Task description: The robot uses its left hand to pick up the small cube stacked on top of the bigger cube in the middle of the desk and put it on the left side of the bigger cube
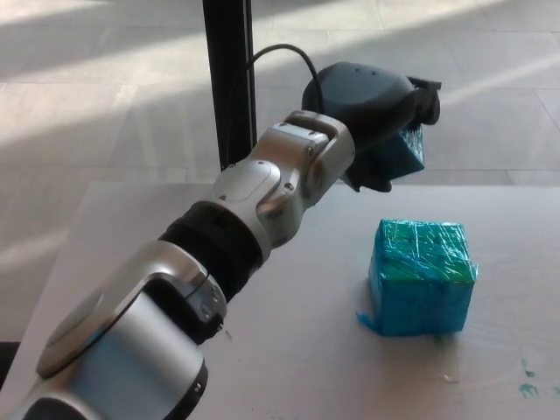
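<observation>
Head view: left hand (374, 114) is holding the small cube (404, 150) in the air, fingers clamped on it, well above the bigger cube (421, 276), which is sitting mid-bench (131, 254). Pick-up looks done; carry step is underway. Next move, as I'm judging it: hand w/ cube needs to be swinging toward the robot's left, then lowering onto bare bench just beside the bigger cube's left face, w/o knocking it, before fingers are letting go. Right hand isn't showing.

Small cube (408, 150) (teal) airborne, bigger cube (422, 278) on desk (131, 254)
</observation>
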Controlling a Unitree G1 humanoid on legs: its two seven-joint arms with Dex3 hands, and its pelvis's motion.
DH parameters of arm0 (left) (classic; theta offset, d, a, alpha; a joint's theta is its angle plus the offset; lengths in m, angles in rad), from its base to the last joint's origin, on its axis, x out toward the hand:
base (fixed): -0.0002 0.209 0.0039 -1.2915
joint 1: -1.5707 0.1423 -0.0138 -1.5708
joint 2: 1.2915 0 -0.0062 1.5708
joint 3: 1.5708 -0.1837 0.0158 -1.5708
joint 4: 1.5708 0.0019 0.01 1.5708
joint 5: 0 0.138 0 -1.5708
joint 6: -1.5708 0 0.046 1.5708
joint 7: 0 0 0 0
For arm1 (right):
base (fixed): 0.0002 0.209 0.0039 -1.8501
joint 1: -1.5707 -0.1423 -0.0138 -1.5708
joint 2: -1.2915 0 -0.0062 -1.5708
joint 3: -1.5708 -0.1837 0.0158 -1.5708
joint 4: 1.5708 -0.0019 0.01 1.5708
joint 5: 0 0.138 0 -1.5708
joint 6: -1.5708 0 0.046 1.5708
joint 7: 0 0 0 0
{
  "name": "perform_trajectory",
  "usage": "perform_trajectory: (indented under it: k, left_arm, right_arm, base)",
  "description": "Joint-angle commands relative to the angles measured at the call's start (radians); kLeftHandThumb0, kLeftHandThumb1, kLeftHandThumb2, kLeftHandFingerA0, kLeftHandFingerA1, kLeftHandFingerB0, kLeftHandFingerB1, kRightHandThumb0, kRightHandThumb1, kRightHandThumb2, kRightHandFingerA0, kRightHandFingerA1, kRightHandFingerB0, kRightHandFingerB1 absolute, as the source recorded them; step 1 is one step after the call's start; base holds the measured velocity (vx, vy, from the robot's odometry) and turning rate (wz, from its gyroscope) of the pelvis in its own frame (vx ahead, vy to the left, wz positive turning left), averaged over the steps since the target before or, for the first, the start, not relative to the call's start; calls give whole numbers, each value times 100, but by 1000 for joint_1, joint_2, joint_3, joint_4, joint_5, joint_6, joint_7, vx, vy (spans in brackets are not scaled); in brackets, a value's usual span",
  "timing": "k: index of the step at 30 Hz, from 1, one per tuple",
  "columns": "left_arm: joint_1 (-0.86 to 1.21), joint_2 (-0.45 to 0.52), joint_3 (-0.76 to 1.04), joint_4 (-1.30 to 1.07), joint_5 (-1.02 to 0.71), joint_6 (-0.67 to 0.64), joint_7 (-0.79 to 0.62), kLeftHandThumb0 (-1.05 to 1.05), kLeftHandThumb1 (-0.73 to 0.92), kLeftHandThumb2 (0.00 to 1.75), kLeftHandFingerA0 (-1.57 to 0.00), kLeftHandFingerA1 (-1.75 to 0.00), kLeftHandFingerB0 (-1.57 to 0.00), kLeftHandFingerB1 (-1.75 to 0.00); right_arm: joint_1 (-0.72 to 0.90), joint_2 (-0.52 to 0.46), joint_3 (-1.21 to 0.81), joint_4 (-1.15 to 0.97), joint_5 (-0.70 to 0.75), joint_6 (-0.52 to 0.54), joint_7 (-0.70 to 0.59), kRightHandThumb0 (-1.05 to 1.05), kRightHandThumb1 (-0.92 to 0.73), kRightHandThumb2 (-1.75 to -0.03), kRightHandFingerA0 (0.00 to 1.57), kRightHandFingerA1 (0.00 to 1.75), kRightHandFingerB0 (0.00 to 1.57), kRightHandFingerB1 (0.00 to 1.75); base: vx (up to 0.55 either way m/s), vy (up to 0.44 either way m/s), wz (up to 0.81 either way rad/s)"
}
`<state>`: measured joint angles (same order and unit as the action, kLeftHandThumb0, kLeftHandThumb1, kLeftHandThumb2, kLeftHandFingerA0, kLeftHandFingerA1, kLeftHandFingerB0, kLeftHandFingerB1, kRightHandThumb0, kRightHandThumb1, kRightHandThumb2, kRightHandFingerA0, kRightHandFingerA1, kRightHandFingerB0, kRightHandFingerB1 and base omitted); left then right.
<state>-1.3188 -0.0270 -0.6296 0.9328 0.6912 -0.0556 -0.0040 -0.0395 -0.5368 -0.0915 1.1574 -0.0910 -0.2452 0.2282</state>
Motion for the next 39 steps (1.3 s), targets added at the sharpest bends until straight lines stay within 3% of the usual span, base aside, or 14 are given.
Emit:
perform_trajectory:
  k: [1, 3, 5, 8, 12, 18, 23, 26, 28, 29, 30, 33, 38, 39]
  left_arm:
    - [-34, 25, 5, 8, 13, -30, -29, -24, 68, 68, -83, -122, -73, -93]
    - [-9, 50, -13, 2, 31, -30, -42, -27, 64, 64, -80, -151, -78, -106]
    - [2, 63, -23, 0, 35, -1, -96, -31, 69, 63, -79, -122, -77, -83]
    - [46, 111, -43, -26, 53, -17, -108, -23, 62, 66, -81, -141, -78, -99]
    - [109, 182, -68, -92, 69, -38, -132, -27, 61, 64, -81, -147, -77, -85]
    - [217, 266, -88, -153, 84, -52, -161, -25, 63, 64, -73, -116, -67, -65]
    - [265, 288, -95, -198, 87, -26, -221, -25, 69, 66, -74, -152, -73, -99]
    - [264, 285, -88, -196, 93, -27, -218, -23, 68, 68, -70, -140, -62, -83]
    - [312, 266, -61, -213, 66, -40, -166, -18, 65, 71, -83, -163, -70, -131]
    - [335, 252, -55, -231, 61, -37, -162, -23, 64, 74, -98, -171, -73, -131]
    - [345, 245, -55, -239, 65, -36, -163, -24, 68, 74, -79, -163, -75, -122]
    - [357, 231, -60, -240, 83, -47, -151, -24, 66, 74, -80, -157, -79, -105]
    - [380, 188, -43, -209, 70, -50, -121, -20, 55, 88, -100, -165, -83, -118]
    - [379, 185, -51, -215, 88, -37, -121, -20, 57, 87, -85, -172, -80, -114]
  right_arm:
    - [11, -18, -7, -10, 9, 4, 9, -28, -73, -62, 69, 57, 60, 41]
    - [-1, -17, 0, 19, -2, -6, -4, -26, -72, -62, 70, 58, 61, 41]
    - [-6, -20, 0, 20, -1, 1, -1, -27, -73, -62, 70, 58, 62, 41]
    - [-2, -20, -2, 2, 3, 10, 3, -27, -73, -62, 70, 59, 61, 41]
    - [-7, -18, -3, 12, 2, 8, -5, -28, -72, -61, 70, 56, 61, 42]
    - [-4, -22, -7, 17, 5, -15, 2, -30, -71, -62, 70, 56, 59, 42]
    - [-18, -30, 6, 19, -6, 6, 8, -31, -71, -61, 68, 55, 57, 41]
    - [-38, -26, 3, 27, -3, 23, 1, -31, -70, -62, 68, 55, 57, 41]
    - [-34, -28, 0, 19, 2, 9, 8, -32, -70, -61, 66, 55, 56, 41]
    - [-36, -31, 0, 19, 2, 13, 15, -31, -71, -61, 66, 53, 56, 41]
    - [-39, -34, 2, 21, 0, 12, 18, -32, -70, -62, 67, 53, 55, 41]
    - [-44, -41, 10, 22, -9, 5, 17, -31, -71, -61, 67, 54, 56, 41]
    - [-57, -44, 11, 37, -9, 5, 20, -33, -71, -61, 68, 57, 56, 41]
    - [-59, -41, 11, 37, -9, -2, 21, -32, -71, -61, 68, 56, 56, 41]
  base:
    - [0, 0, 0]
    - [0, 0, 0]
    - [0, 0, 0]
    - [0, 0, 0]
    - [0, 0, 0]
    - [0, 0, 0]
    - [0, 0, 0]
    - [0, 0, 0]
    - [0, 0, 0]
    - [0, 0, 0]
    - [0, 0, 0]
    - [0, 0, 0]
    - [0, 0, 0]
    - [0, 0, 0]
